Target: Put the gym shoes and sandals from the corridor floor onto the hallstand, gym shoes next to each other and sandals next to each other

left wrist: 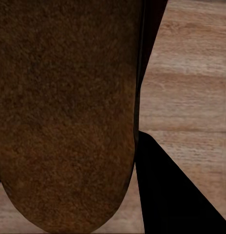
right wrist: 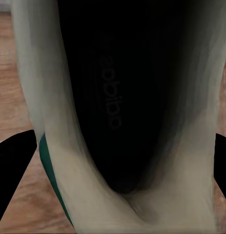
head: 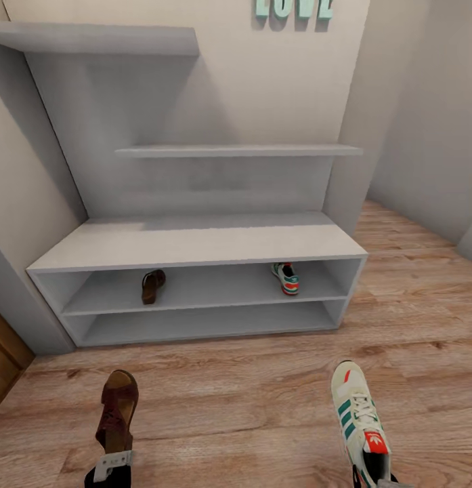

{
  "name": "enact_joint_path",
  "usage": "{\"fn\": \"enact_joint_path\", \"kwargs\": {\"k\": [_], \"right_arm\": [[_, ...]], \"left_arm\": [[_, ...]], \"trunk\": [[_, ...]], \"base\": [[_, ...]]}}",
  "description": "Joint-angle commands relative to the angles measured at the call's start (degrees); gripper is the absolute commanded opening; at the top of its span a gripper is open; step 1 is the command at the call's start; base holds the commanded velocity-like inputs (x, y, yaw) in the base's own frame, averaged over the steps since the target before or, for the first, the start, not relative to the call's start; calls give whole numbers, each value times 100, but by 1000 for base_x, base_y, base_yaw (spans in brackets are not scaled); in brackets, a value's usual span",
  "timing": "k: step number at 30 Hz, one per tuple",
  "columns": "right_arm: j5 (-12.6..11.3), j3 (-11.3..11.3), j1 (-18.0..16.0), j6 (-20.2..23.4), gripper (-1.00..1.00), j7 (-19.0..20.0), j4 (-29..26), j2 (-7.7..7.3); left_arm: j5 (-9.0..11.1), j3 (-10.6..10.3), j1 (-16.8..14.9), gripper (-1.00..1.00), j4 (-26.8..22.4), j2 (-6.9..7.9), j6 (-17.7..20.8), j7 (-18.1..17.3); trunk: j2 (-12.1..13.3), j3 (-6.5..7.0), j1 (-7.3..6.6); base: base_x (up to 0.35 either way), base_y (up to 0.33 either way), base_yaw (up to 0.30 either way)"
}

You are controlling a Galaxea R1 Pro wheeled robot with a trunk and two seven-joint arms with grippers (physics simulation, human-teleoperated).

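Note:
In the head view my left gripper (head: 112,466) is shut on the heel of a dark brown sandal (head: 117,407), held toe-forward over the corridor floor (head: 229,400). My right gripper (head: 379,478) is shut on the heel of a cream gym shoe (head: 356,410) with green stripes. In front stands the pale grey hallstand (head: 195,242). On its upper tier lie the other sandal (head: 152,285) at the left and the other gym shoe (head: 286,278) at the right, well apart. The left wrist view has the sandal's sole (left wrist: 64,112) close up; the right wrist view looks into the gym shoe (right wrist: 118,97).
Two staggered grey wall shelves (head: 236,150) (head: 93,37) and mint letters (head: 293,8) hang above the bench. The hallstand's lower tier (head: 202,325) holds nothing. A brown wooden panel (head: 2,359) is at the far left. Open floor runs to the right of the bench.

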Motion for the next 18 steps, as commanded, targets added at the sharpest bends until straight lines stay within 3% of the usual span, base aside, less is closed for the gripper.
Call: {"fn": "enact_joint_path", "kwargs": {"k": [1, 2, 6, 8, 12, 14, 15, 18], "right_arm": [[-73, -19, -3, -9, -100, -2, -19, -53], [-180, -183, -4, 3, -100, -1, -76, -136], [-431, -646, -3, 124, -100, 6, -230, -241], [-540, -947, -3, 383, -100, 33, -289, -295], [-586, -1061, -2, 619, -100, 126, -309, -402], [-607, -1101, -2, 736, -100, 184, -320, -497], [-612, -1118, -1, 788, -100, 208, -320, -546], [-622, -1180, -2, 856, -100, 214, -334, -618]], "left_arm": [[-84, 48, -60, -100, -1, -8, 86, -34], [-92, 38, -176, -100, -8, -13, 307, -36], [-109, 21, -481, -100, -16, -19, 839, -45], [-115, -44, -784, -100, -18, -24, 1288, -48], [-117, -214, -1078, -100, -19, -29, 1715, -42], [-118, -400, -1305, -100, -20, -30, 2071, -37], [-119, -570, -1521, -100, -20, -31, 2426, -33], [-118, -706, -1780, -100, -20, -35, 2861, -28]], "trunk": [[-2, -5, -1], [-2, -5, -1], [-2, -5, -1], [-2, -5, -1], [-2, -5, -1], [-2, -5, -1], [-2, -5, -1], [-2, -5, -1]], "base": [[0, 0, 0], [0, 0, 0], [0, 0, 0], [0, 0, 0], [0, 0, 0], [0, 0, 0], [0, 0, 0], [0, 0, 0]]}}
